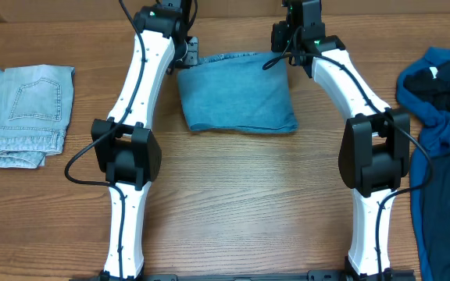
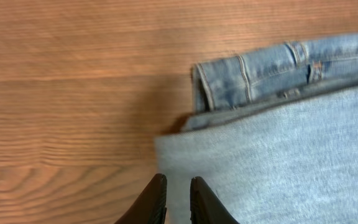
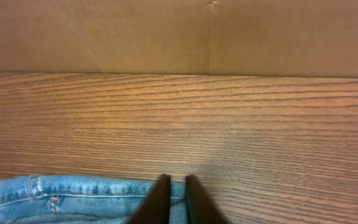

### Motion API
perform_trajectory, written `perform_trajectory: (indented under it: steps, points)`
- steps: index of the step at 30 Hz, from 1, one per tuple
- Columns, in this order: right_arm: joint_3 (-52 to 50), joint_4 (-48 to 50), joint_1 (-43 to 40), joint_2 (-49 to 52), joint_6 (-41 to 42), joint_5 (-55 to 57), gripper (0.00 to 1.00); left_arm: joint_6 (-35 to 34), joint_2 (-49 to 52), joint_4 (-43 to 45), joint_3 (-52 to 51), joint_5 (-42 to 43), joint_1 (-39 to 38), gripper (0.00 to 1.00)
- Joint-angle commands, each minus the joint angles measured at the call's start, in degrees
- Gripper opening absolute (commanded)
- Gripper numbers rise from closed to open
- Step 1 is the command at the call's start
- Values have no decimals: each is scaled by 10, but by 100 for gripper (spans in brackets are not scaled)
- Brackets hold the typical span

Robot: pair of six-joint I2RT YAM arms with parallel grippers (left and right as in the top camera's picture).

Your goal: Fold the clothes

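Left gripper [image 2: 178, 185] has its two dark fingers drawn close together, with only a thin slit between the tips. It hangs right at the edge of the top layer of the folded blue jeans [image 1: 237, 101]. I cannot tell whether any cloth is caught in that slit. Right gripper [image 3: 173, 182] is in the same posture, its fingers nearly meeting, directly over the stitched waistband at the far edge of the same jeans. Here too it is unclear whether the fingers pinch the denim or only hover at it.

Seen from overhead, both white arms reach away from their bases toward the far side of the wooden table [image 1: 248, 203]. The folded blue jeans lie between the two grippers at the far middle of the table, as a rough rectangle with the plain outer side of the fabric facing up. In the left wrist view, the waistband with belt loops peeks out from under the upper layer.

A second, paler pair of jeans [image 1: 22, 113] lies folded at the left side of the table, back pocket up, well apart from the arms. A dark blue garment [image 1: 444, 172] lies rumpled and unfolded along the right edge. A plain brown wall [image 3: 166, 31] stands behind the table's far edge.
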Motion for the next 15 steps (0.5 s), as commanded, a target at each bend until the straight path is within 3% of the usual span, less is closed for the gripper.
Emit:
perform_trajectory:
  steps: [1,10,11,12,15]
  points:
    - [1,11,-1,39,-1,-24,5,1,-1,4,-55,27,-6,20]
    - [1,14,-2,146,-1,-32,4,1,0,46,-174,31,-6,16]
    - [1,15,-2,146,-1,-32,4,3,0,46,-175,29,-6,13]
    - [7,16,-2,137,-1,-32,4,16,-2,45,-167,26,-6,4]
    - [32,14,-2,79,-1,-18,13,16,-7,20,-84,27,-6,4]
